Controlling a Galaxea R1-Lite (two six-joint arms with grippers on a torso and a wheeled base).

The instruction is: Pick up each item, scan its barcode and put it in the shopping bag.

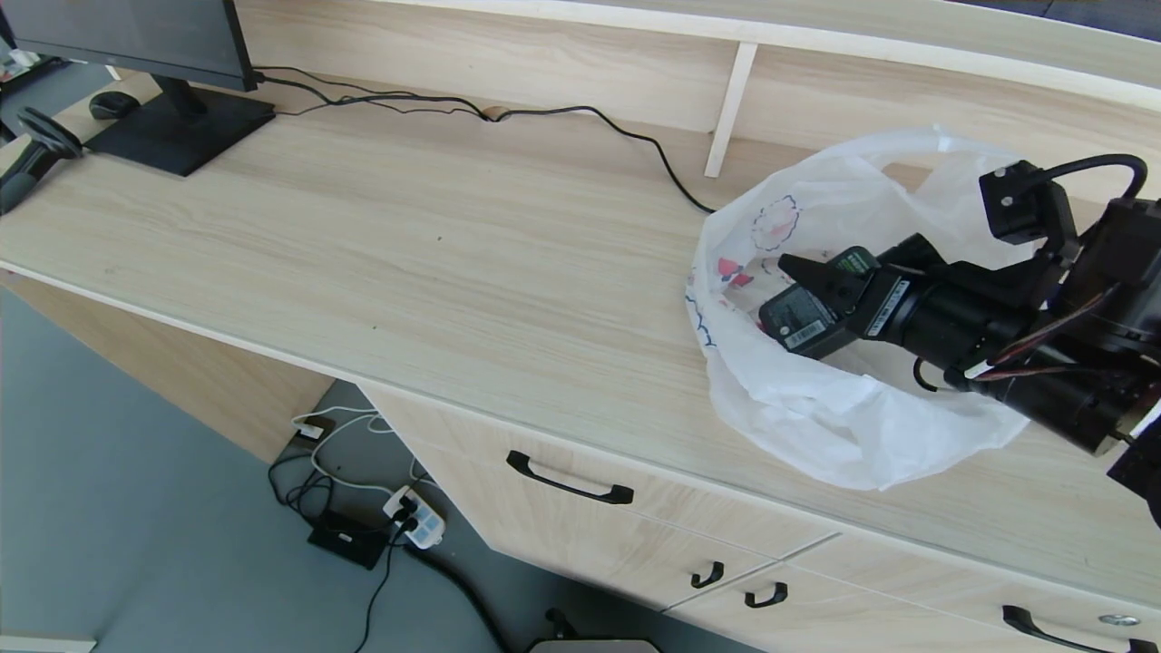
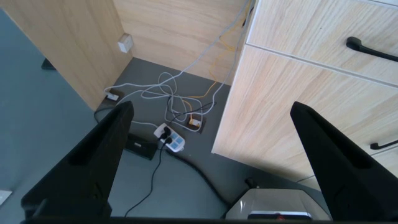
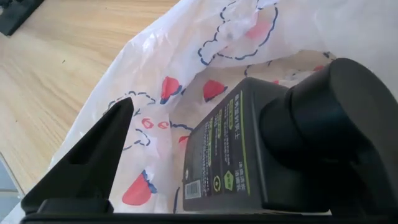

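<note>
Both jaws stood open: left gripper (image 2: 211, 162), right gripper (image 1: 794, 295) straddling box (image 1: 803, 328) in bag (image 1: 816, 435) at worktop's (image 1: 453, 272) right end; best withdrawn straight, unsnagged.

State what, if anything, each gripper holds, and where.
Nothing is gripped: the right gripper has its jaws open around the black pack inside the shopping bag; the left gripper is open, empty.

Shopping bag (image 1: 816, 435): thin, crinkly, translucent white plastic, slightly glossy. Black box (image 3: 224, 149): matt plastic casing with a smoother printed label. Countertop (image 1: 408, 254): smooth, pale wood grain, probably laminate. Drawer handle (image 1: 568, 484): black, satin finish.
</note>
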